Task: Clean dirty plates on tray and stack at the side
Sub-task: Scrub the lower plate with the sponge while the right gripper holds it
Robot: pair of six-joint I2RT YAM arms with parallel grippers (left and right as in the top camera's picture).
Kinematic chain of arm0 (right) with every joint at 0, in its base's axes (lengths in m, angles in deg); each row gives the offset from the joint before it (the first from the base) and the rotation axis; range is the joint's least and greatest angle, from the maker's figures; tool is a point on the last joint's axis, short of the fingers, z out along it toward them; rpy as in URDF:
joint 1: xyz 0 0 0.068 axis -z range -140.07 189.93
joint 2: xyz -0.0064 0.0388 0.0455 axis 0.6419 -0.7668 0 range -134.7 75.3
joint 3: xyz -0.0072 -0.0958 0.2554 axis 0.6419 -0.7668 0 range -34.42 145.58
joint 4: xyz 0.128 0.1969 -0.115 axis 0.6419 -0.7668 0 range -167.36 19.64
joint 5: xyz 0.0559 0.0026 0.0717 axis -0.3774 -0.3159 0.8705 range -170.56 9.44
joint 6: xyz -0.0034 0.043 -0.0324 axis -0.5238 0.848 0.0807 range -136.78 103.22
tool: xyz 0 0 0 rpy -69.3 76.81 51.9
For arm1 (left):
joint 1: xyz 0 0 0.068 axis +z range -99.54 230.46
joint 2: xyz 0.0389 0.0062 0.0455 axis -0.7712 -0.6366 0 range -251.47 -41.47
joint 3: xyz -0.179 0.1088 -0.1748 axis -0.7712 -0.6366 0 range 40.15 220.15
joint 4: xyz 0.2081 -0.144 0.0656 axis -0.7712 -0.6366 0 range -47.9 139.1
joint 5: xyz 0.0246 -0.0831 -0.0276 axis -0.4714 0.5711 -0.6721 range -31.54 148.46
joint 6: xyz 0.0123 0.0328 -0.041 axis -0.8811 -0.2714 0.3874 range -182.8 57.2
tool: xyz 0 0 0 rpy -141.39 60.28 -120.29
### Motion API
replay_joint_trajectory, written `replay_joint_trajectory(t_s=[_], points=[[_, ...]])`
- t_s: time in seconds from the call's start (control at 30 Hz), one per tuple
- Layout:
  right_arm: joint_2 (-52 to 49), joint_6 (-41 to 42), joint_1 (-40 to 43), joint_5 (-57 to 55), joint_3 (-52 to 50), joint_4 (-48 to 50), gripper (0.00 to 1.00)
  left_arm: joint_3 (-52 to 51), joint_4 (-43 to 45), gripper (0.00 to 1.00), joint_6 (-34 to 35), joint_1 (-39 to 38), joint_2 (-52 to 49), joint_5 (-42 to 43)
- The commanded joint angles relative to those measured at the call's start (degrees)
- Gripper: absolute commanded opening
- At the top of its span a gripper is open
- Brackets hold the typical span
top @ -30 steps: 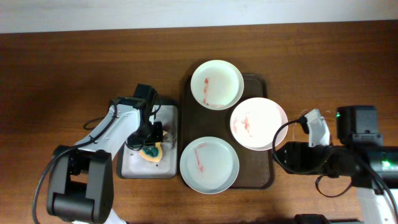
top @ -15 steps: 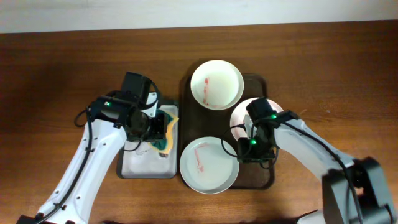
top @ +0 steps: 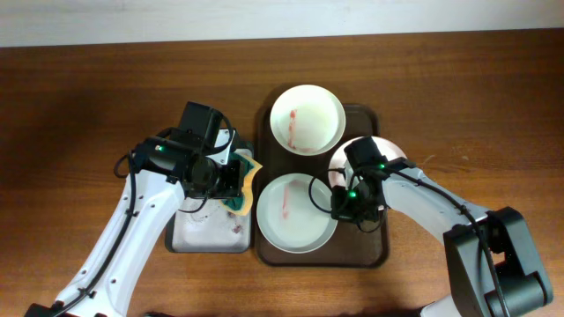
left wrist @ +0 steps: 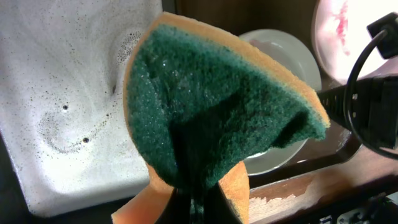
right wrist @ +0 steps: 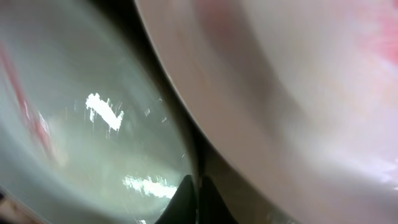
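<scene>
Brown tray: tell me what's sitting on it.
On the tray: three white plates with red smears. The far plate and near plate show almost fully; the right plate lies mostly hidden under the right gripper and its arm.

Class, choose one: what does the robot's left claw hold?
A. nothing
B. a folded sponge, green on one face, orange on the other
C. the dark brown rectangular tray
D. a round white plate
B: the left wrist view shows the left claw pinching the folded green and orange sponge at its lower edge.
</scene>
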Motion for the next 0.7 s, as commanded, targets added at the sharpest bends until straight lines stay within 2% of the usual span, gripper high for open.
replay_joint_trajectory(t_s=[0.0,0.2,0.27,0.47,0.53,0.67], points=[[-0.2,5.62,1.18,-8.48,0.24,0.48,0.04,0.74,0.26,0.0,-0.09,-0.24,0.22,1.05],[-0.11,-1.01,0.7,-8.24,0.9,-0.26,0.04,-1.4,4.0,0.0,2.73,-3.02,0.17,2.12],[-0.11,-3.5,0.28,-8.22,0.9,-1.49,0.04,-4.17,9.09,0.0,5.22,-6.05,-0.79,2.1],[-0.11,-9.7,0.31,-8.48,0.87,-2.97,0.04,-9.18,19.65,0.0,14.62,-11.98,-11.8,2.14],[-0.11,-10.12,0.31,-8.46,0.87,-2.99,0.04,-9.18,22.25,0.0,15.17,-12.37,-16.33,5.4],[-0.11,-10.12,0.31,-8.44,0.87,-2.97,0.04,-9.18,30.32,0.0,15.23,-14.64,-24.17,17.88]])
